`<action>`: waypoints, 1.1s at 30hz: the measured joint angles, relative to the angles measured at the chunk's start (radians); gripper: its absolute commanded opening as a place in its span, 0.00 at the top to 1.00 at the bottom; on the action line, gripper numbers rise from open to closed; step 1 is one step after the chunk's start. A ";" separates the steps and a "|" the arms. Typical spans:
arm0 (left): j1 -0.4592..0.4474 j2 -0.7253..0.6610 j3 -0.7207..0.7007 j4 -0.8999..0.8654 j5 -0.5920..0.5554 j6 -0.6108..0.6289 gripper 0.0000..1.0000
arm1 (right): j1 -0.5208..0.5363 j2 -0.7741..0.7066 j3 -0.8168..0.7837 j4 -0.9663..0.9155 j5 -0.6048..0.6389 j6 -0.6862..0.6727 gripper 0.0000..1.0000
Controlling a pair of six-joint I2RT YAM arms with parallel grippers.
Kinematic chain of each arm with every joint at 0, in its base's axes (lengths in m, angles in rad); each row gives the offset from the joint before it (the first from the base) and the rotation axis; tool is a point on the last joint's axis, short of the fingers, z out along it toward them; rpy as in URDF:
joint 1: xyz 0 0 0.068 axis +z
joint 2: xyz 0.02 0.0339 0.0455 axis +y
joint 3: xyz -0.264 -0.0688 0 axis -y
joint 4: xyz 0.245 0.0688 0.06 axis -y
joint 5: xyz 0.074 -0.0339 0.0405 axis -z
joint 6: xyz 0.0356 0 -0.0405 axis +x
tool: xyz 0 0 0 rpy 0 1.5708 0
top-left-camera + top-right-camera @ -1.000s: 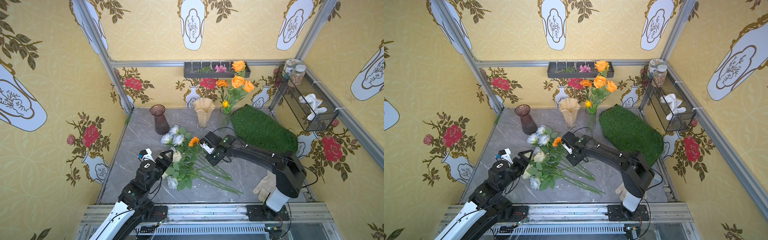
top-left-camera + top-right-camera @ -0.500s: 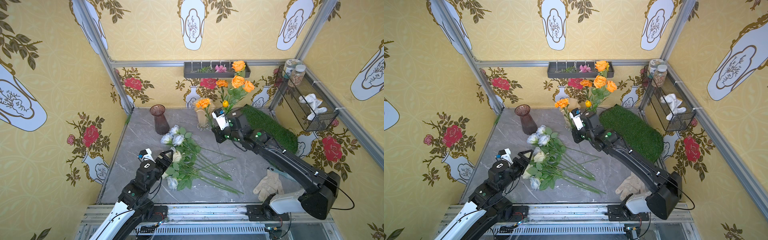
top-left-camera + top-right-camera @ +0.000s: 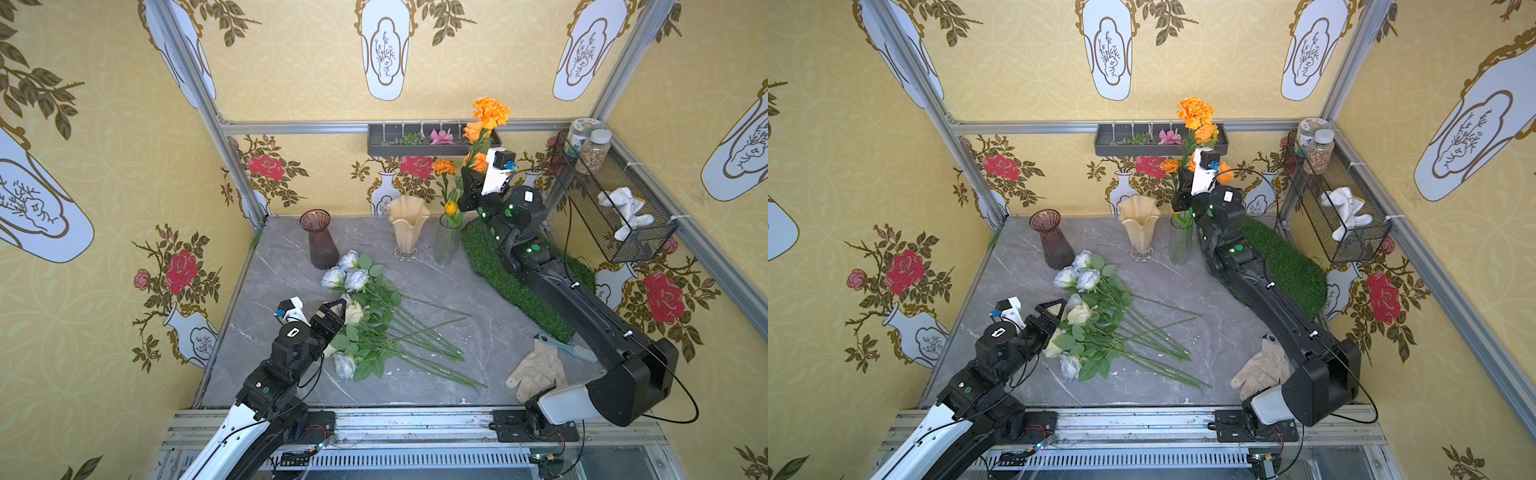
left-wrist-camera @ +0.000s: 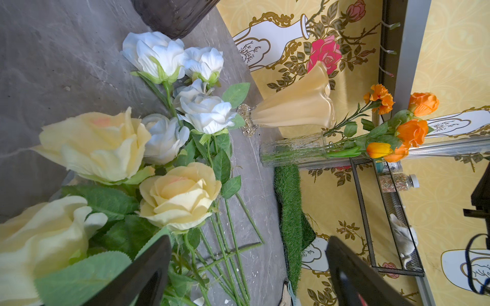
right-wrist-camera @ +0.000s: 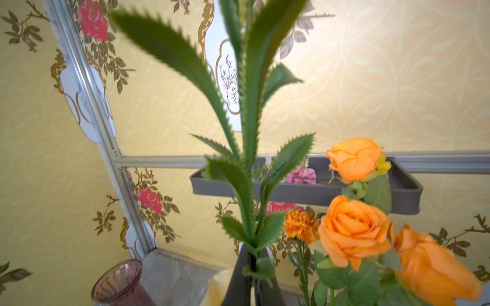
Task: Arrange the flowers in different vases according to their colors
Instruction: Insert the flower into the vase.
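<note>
One colour is nearly sorted; orange blooms are standing in the clear vase at one o'clock on the table, and my right pincer is clamping shut on the stem of an orange marigold, holding it upright above that vase; its stem is not going in yet, I judge. Nothing is sitting in the purple vase at eleven o'clock or the cream vase at twelve; white and cream roses are lying heaped mid-table; my left pincer is gaping wide and empty at the heap's nine o'clock edge.
</note>
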 measured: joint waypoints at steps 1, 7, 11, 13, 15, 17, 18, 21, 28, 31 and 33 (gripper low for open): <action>0.000 0.001 0.000 0.002 0.000 0.000 0.07 | -0.005 0.020 0.013 0.022 0.000 0.000 1.00; 0.000 0.012 0.000 0.005 0.000 0.007 0.06 | -0.041 0.110 0.045 0.102 0.001 0.000 1.00; 0.000 0.024 0.000 0.010 0.000 0.009 0.06 | -0.061 0.151 0.046 0.130 0.003 -0.001 1.00; 0.000 0.031 0.000 0.010 0.000 0.011 0.06 | -0.069 0.166 0.040 0.143 0.010 -0.001 1.00; 0.000 0.037 0.000 0.013 0.000 0.013 0.06 | -0.071 0.176 0.021 0.160 0.016 -0.005 1.00; 0.000 0.042 0.002 0.017 0.000 0.015 0.06 | -0.076 0.187 0.000 0.178 0.024 -0.013 1.00; 0.000 0.045 0.003 0.018 0.000 0.015 0.06 | -0.078 0.193 -0.010 0.179 0.024 -0.022 1.00; 0.000 0.051 0.006 0.021 0.000 0.015 0.06 | -0.087 0.201 -0.035 0.180 0.027 -0.035 1.00; 0.000 0.063 0.009 0.023 -0.001 0.016 0.06 | -0.103 0.202 -0.098 0.196 0.029 -0.056 1.00; 0.000 0.066 0.010 0.024 -0.001 0.018 0.06 | -0.111 0.208 -0.111 0.202 0.027 -0.056 1.00; 0.000 0.067 0.010 0.024 -0.001 0.021 0.06 | -0.114 0.218 -0.112 0.201 0.026 -0.054 0.83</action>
